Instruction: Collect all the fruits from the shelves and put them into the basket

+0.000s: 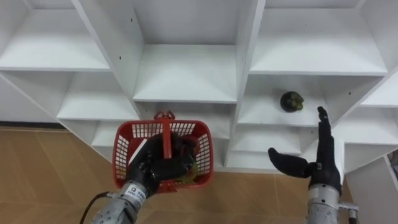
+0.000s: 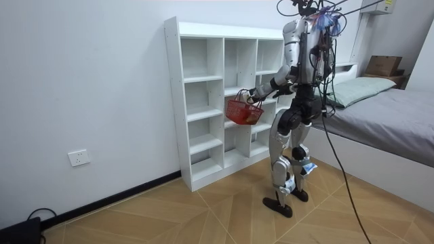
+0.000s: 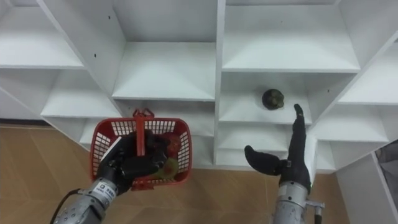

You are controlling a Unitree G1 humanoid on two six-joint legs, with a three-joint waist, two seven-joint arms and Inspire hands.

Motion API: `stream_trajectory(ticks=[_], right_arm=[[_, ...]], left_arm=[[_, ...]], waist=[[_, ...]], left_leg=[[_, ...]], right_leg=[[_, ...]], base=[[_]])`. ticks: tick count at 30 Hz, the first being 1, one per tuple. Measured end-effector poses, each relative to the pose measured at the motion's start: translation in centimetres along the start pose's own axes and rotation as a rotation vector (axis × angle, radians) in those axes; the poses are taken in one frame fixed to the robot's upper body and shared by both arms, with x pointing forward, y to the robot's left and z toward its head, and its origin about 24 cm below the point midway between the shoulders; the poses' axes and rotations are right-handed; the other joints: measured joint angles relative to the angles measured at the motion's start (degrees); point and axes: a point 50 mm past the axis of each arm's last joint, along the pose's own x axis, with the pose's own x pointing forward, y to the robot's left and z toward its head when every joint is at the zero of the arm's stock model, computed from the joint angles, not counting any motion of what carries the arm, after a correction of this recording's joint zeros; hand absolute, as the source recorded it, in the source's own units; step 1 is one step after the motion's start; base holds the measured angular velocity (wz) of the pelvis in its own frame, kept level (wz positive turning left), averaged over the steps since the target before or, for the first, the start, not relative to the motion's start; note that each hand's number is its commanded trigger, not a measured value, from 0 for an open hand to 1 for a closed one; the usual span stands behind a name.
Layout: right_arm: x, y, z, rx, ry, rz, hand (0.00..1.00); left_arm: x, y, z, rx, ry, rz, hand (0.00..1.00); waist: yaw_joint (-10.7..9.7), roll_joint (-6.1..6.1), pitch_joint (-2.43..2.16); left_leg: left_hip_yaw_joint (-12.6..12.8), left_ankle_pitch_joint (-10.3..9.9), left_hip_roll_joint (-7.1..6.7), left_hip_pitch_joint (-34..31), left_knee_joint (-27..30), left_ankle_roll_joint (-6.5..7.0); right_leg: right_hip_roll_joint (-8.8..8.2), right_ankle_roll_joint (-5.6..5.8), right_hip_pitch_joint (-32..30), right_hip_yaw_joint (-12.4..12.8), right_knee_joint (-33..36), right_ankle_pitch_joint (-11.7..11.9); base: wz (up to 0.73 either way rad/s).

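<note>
Curling left hand (image 1: 155,168) fingers round the basket (image 1: 119,149) handle (image 1: 166,130) for carrying — stretching right hand (image 1: 323,167), fingers straight, toward the fruit (image 1: 291,101).

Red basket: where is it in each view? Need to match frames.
Left eye view: red basket lower left of centre, handle gripped by the left robot hand.
Right eye view: lower left, same grip.
Room view: centre, held out before the middle shelves.
Shared landmark: the white closet behind it.

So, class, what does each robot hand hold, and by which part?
The left robot hand grips the red basket by its handle; the right robot hand is open, empty.
</note>
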Motion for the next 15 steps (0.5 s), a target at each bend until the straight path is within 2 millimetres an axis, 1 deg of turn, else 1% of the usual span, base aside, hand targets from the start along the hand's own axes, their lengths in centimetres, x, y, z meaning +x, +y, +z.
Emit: stream_trajectory(ticks=[2,6,11,15], right_arm=[[0.1,-0.1,0.1,0.002,-0.003,-0.027,0.0],[0.6,-0.1,0.3,-0.005,-0.016,-0.065,0.0],[2.0,0.0,0.9,-0.028,-0.038,-0.094,0.0],[2.9,-0.3,1.6,-0.034,-0.071,-0.112,0.0]], left_arm=[[0.0,0.0,0.0,0.0,0.002,0.002,1.0],[0.0,0.2,-0.1,0.002,0.006,0.011,1.0],[-0.1,0.9,-1.0,-0.003,0.051,0.041,1.0],[-0.2,1.2,-1.1,0.013,0.06,0.045,1.0]], waist=[[-0.1,0.06,0.18],[-0.1,0.0,0.37],[-0.1,-0.01,0.38],[-0.1,-0.04,0.39]], left_leg=[[0.1,0.0,-0.02,-0.2,0.0,0.0],[0.1,0.0,-0.04,-1.2,0.1,-0.01],[0.0,0.0,-0.04,-2.1,0.2,-0.02],[-0.1,0.0,-0.09,-2.4,0.2,0.0]], right_leg=[[0.0,0.0,-0.3,0.0,0.0,0.0],[0.04,0.0,-1.3,0.1,0.3,0.0],[-0.1,-0.01,-2.1,-0.1,0.5,0.0],[-0.44,0.02,-2.5,-0.6,0.5,-0.1]], base=[[0.0],[0.0],[0.0],[0.03]])
